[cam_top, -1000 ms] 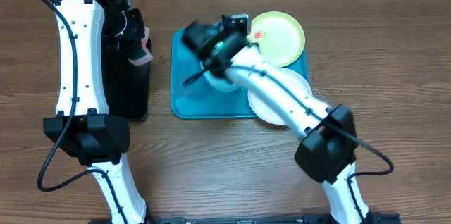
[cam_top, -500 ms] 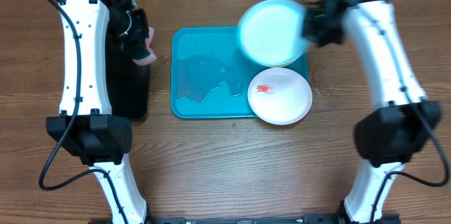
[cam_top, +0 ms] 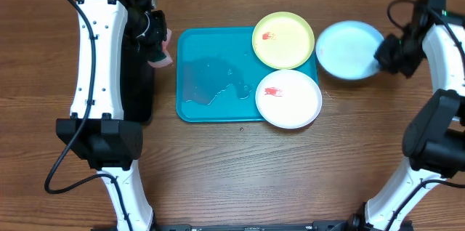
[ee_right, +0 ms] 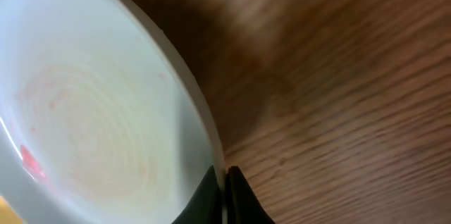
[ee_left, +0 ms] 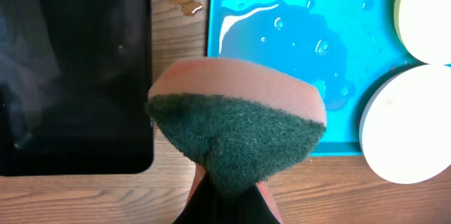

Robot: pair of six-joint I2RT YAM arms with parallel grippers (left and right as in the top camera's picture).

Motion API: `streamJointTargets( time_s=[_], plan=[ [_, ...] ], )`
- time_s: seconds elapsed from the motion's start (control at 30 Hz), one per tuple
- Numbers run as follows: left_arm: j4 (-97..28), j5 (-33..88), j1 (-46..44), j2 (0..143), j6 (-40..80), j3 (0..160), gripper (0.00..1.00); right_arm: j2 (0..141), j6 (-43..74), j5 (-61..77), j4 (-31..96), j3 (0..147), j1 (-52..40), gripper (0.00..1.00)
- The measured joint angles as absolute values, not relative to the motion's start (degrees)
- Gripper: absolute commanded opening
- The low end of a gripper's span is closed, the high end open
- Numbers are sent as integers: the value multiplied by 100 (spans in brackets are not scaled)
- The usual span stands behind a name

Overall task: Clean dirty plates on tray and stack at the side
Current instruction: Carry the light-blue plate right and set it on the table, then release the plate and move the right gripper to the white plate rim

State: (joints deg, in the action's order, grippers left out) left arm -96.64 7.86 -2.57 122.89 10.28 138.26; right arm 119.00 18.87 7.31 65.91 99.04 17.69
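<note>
The turquoise tray [cam_top: 211, 57] lies at mid table with a water puddle [ee_left: 282, 30] on it. The yellow-green plate [cam_top: 283, 40] sits on its far right corner and the white plate [cam_top: 288, 99] on its near right corner, both with red smears. My right gripper [cam_top: 383, 51] is shut on the rim of the pale blue plate [cam_top: 347, 49], held over the table right of the tray; the right wrist view shows the rim [ee_right: 204, 132] between the fingers. My left gripper [cam_top: 156, 42] is shut on a pink and green sponge [ee_left: 236, 122] between the black tray and the turquoise tray.
A black rectangular tray [cam_top: 134, 78] lies left of the turquoise tray, also in the left wrist view [ee_left: 74, 69]. A small water drop [ee_left: 184, 0] sits on the wood between them. Bare wood table lies to the right and front.
My right arm has swung the pale blue plate from above the tray to the table right of the tray. The yellow-green plate now shows in full. The left gripper has shifted slightly right.
</note>
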Motion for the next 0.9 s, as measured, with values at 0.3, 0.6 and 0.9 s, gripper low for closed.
streamJointTargets(
  time_s=[0.3, 0.6, 0.9],
  plan=[
    [-9664, 617, -276, 12289, 1052, 13826, 4, 11900, 2003, 746, 5798, 8949, 2095, 36],
    [-9655, 576, -276, 12289, 1057, 13826, 4, 11900, 1922, 1076, 6707, 9120, 2078, 40],
    [-9607, 576, -276, 12289, 1079, 13826, 4, 11286, 1337, 1723, 7723, 9417, 1632, 41]
  ],
)
